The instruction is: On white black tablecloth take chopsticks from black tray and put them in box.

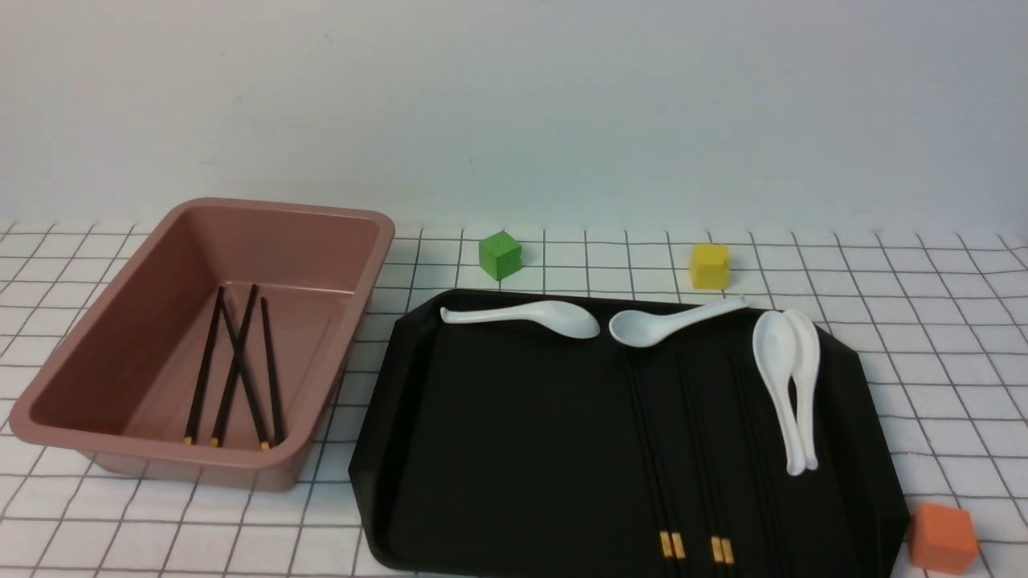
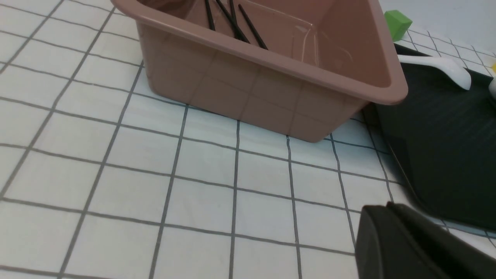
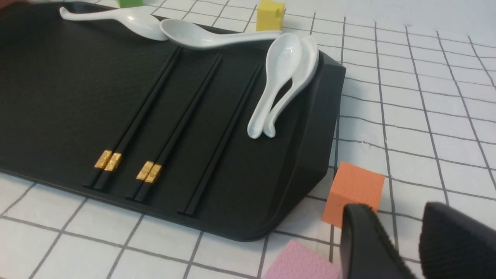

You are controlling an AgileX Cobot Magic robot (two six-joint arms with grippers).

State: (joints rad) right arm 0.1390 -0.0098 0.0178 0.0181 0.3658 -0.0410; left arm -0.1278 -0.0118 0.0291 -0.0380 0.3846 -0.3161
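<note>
Pale wall is backing a counter draped in the checked tablecloth (image 1: 562, 257). At the left the box (image 1: 104, 321) is sitting with four chopsticks already lying on its floor, gold-banded ends toward the robot, two of them crossing. Just beside it to the right, the black tray (image 1: 498, 449) is carrying white spoons (image 1: 791, 377) along its far edge and right side, plus the remaining chopsticks (image 1: 654, 457): three pairs lying side by side, long axes running near to far, thick banded ends toward the robot and tips pointing at the spoons. The third pair's bands are not showing.

Judging by this, the job is roughly partway done, and a fresh pick from the tray looks to be the step in hand. Neither arm is appearing in the front view. The left claw (image 2: 410, 240) is hanging low over the cloth near the box, pressed together and holding nothing. The right claw (image 3: 399, 240) is hovering spread by the orange cube (image 3: 354, 192), beside the tray's near right corner. The next move is likely calling for reaching over the low rim and pinching a pair across its thin width near the banded end.
</note>
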